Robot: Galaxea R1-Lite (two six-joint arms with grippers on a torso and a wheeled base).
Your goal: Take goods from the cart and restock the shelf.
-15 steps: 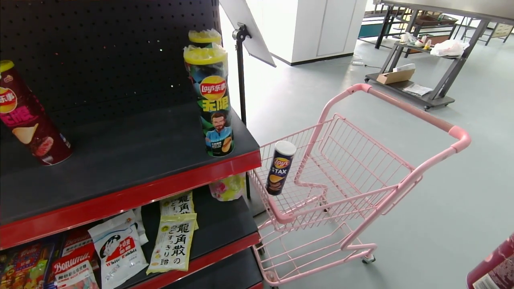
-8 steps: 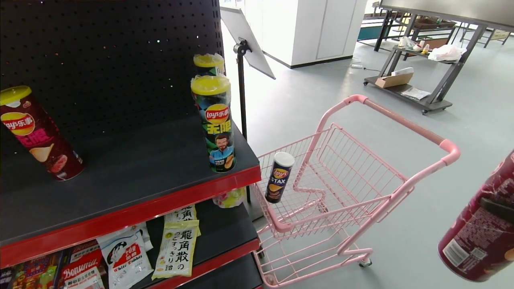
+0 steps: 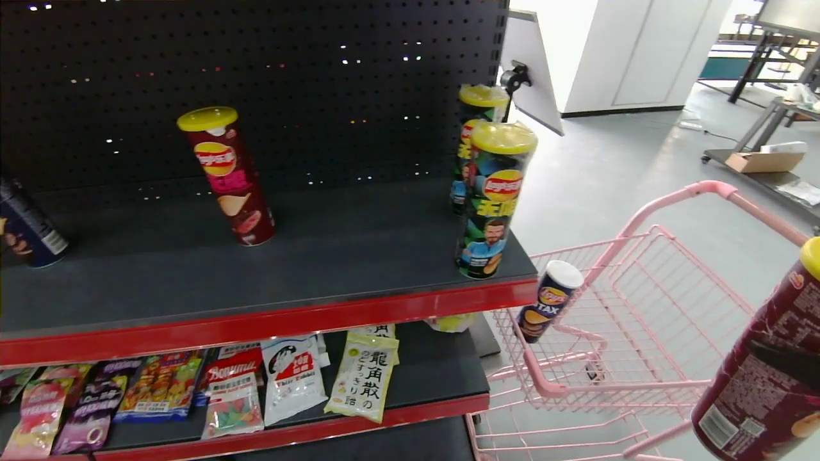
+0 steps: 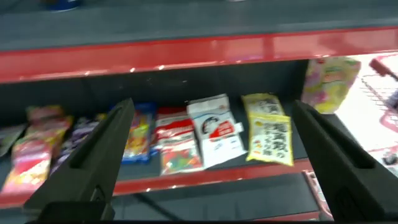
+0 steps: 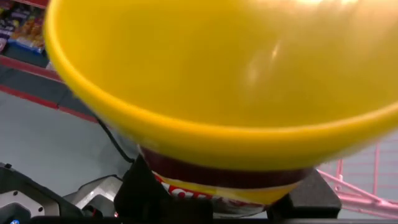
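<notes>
My right gripper (image 5: pixel 224 194) is shut on a dark red chip can (image 3: pixel 762 371) with a yellow lid (image 5: pixel 236 68), held tilted at the head view's right edge, over the pink cart (image 3: pixel 647 387). A dark blue chip can (image 3: pixel 549 301) leans in the cart's near corner. The upper shelf (image 3: pixel 256 317) carries a matching red can (image 3: pixel 227 176), two green cans (image 3: pixel 493 198) at its right end and a dark blue can (image 3: pixel 25 224) at far left. My left gripper (image 4: pixel 212 106) is open, facing the lower shelf's snack bags (image 4: pixel 211 130).
Several snack bags (image 3: pixel 295 378) sit on the lower shelf. A black pegboard backs the upper shelf, which has bare room between the red can and the green cans. A tilted sign on a stand (image 3: pixel 532 70) rises behind the shelf end. Grey floor lies beyond the cart.
The head view has swung left toward the shelf. The red can in my right gripper has come up into view at the right, from the lower corner to cart height.
</notes>
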